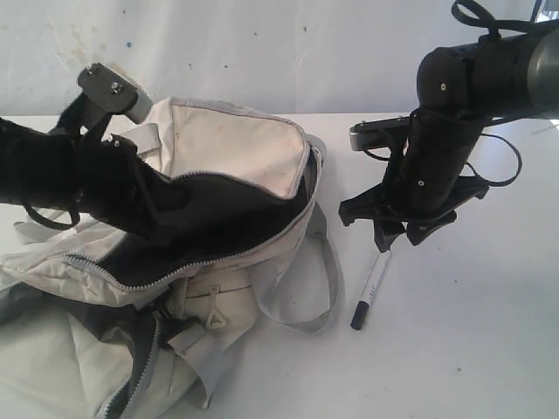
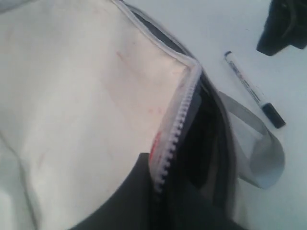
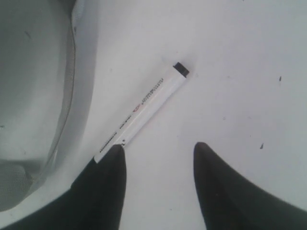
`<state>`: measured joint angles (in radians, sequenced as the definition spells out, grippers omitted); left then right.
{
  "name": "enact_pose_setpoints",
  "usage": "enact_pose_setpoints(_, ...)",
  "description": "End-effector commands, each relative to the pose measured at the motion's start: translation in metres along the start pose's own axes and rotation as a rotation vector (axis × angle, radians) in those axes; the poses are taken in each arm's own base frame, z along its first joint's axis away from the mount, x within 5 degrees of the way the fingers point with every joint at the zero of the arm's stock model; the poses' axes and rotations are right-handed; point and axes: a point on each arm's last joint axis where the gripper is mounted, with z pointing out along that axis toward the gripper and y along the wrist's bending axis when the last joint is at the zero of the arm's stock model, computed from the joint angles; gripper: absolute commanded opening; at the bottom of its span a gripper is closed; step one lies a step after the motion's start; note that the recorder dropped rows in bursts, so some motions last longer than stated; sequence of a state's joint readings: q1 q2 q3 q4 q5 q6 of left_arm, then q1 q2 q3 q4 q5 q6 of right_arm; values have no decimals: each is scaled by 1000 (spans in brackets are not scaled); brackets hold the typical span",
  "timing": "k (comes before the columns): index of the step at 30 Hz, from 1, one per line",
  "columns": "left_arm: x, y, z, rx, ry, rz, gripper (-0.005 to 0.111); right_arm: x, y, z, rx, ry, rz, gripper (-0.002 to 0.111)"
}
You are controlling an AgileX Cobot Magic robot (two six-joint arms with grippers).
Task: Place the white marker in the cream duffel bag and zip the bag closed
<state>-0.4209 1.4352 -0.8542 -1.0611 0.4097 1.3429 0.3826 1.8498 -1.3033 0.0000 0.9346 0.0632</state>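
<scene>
The slim white black-capped marker (image 1: 370, 292) lies on the white worktop (image 1: 472, 349) beside the soft cream fabric duffel bag (image 1: 227, 140), which gapes unzipped. Your right tool (image 3: 158, 146) hovers over the marker, jaws apart. Your left tool is closed at the bag's mouth. Grasping, loading and zipping remain.

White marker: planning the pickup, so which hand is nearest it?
The right hand, open just over the white marker; the left arm is across at the cream duffel bag.
</scene>
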Motion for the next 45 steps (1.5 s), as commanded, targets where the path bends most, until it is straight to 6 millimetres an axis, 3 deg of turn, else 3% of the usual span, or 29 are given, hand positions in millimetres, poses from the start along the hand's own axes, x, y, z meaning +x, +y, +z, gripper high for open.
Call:
enact_pose_setpoints(1, -16, 9, -20, -154, -97, 17, 0, 1, -2, 3, 2, 12, 25, 42)
enact_pose_setpoints(16, -40, 40, -75, -680, -331, 9, 0, -1, -2, 39, 9, 84, 70, 42)
enact_pose_setpoints(23, -39, 37, -72, -629, -323, -15, 0, -6, -1, 66, 3, 75, 84, 42)
enact_pose_setpoints(36, -39, 37, -72, -629, -323, -15, 0, -6, 1, 67, -15, 74, 101, 41)
enact_pose_setpoints(45, -39, 37, -72, -629, -323, -15, 0, -6, 1, 67, -14, 78, 98, 18)
